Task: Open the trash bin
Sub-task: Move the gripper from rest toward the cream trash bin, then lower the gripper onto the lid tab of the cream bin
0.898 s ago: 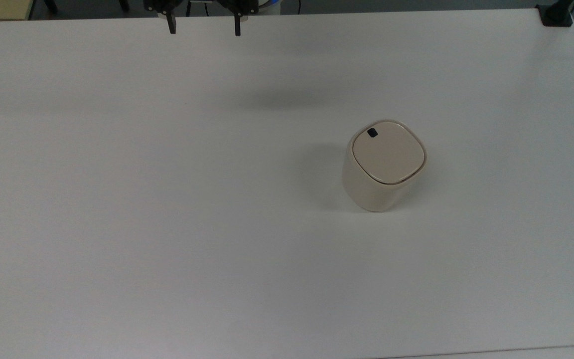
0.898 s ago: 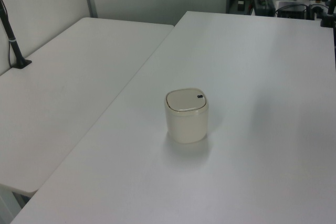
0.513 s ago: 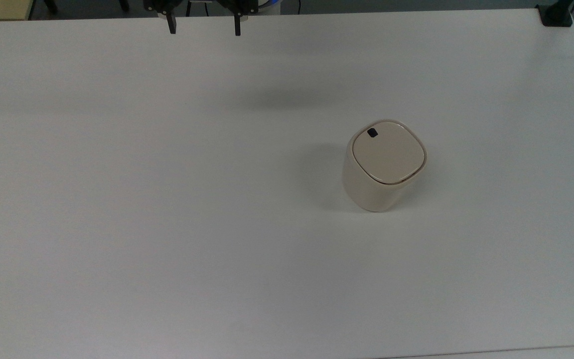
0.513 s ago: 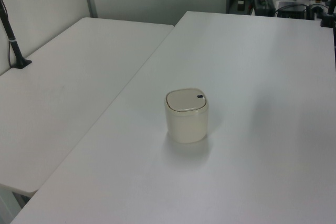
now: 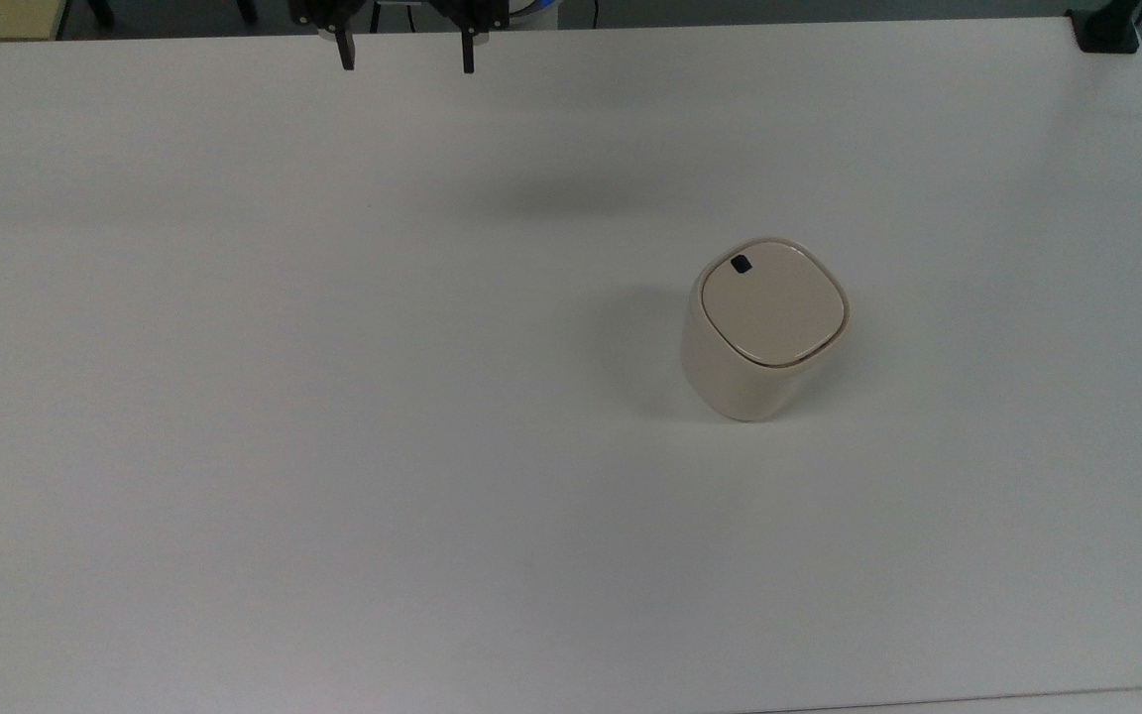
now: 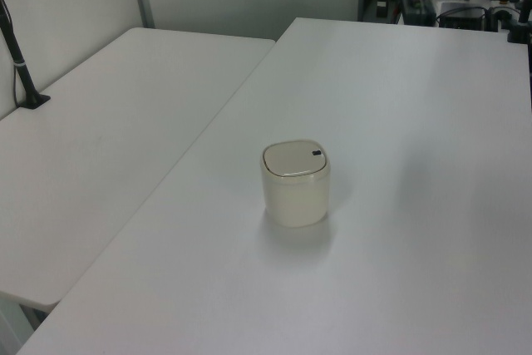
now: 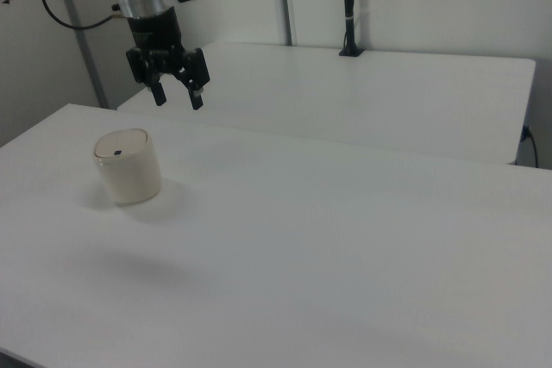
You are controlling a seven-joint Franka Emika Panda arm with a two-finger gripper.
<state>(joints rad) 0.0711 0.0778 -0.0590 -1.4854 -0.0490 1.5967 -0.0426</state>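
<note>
The trash bin (image 5: 764, 332) stands upright on the white table (image 5: 333, 397), toward the top view's right of centre, with its lid (image 5: 772, 300) shut flat. Note the small black button (image 5: 742, 264) at the lid's rim: it faces the table's far edge in the top view, the edge where the hand hangs, probably so the hand can reach it directly.

The hand (image 5: 404, 55) hangs above that far edge, well apart from the bin. Its fingers are spread wide and hold nothing. In the right view, the hand (image 7: 177, 96) points downward, high above the table.

You work on a bare, matte white surface. A second white table (image 6: 108, 147) adjoins it, and plain walls and a black pole (image 7: 348, 6) stand behind.
</note>
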